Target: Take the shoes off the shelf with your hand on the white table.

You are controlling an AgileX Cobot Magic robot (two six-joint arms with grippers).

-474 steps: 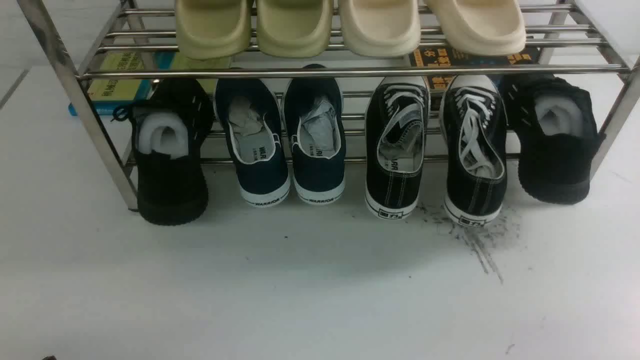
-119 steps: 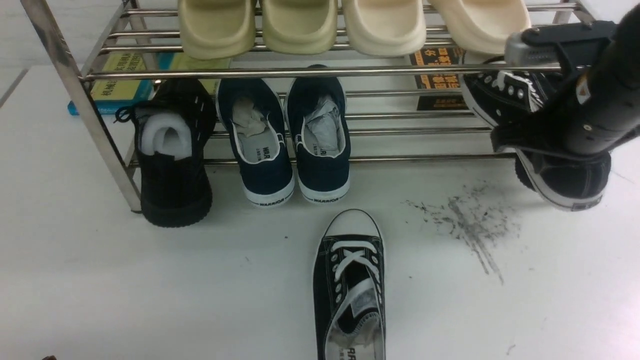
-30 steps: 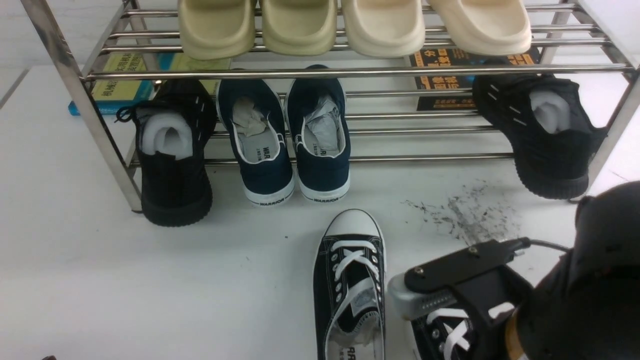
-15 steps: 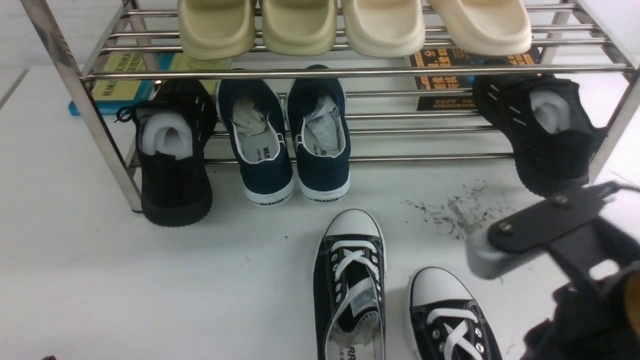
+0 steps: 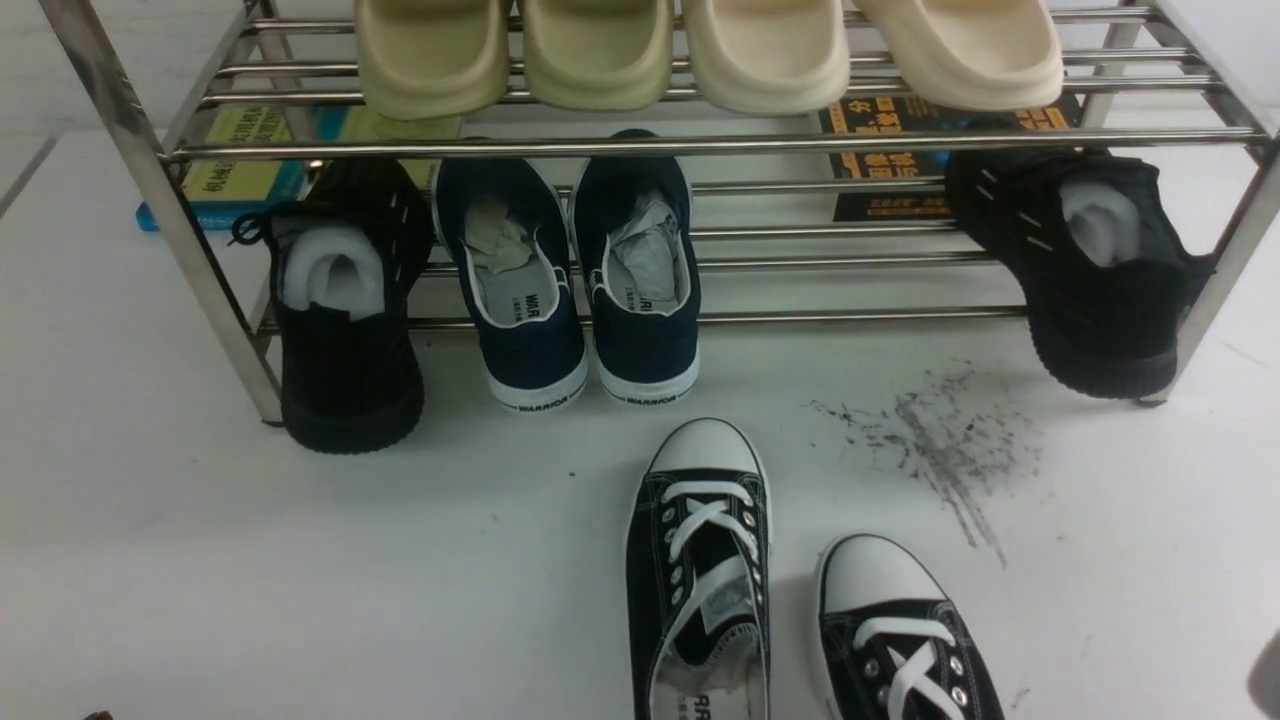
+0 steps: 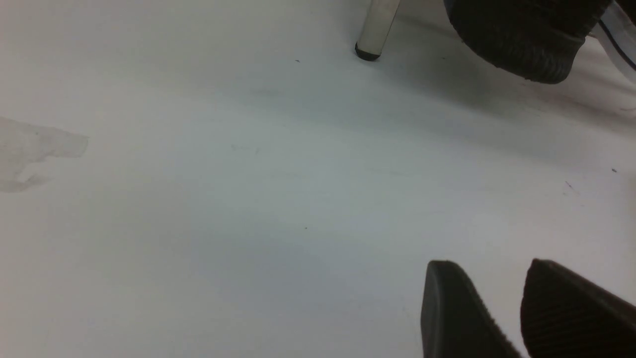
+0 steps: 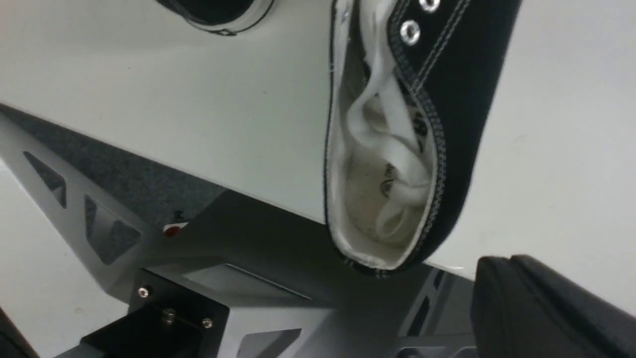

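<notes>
Right pincer [image 7: 258,308] hangs spread and empty by the near edge of the bench [image 7: 149,74]; left pincer [image 6: 512,318] hovers slightly parted, holding nothing. Both shoes [image 5: 700,570], black canvas with white laces and toe caps, lie side by side on the bench, toes toward the shelf [image 5: 700,142] beyond. Placing looks done; the next move need only withdraw clear of the heels.
</notes>
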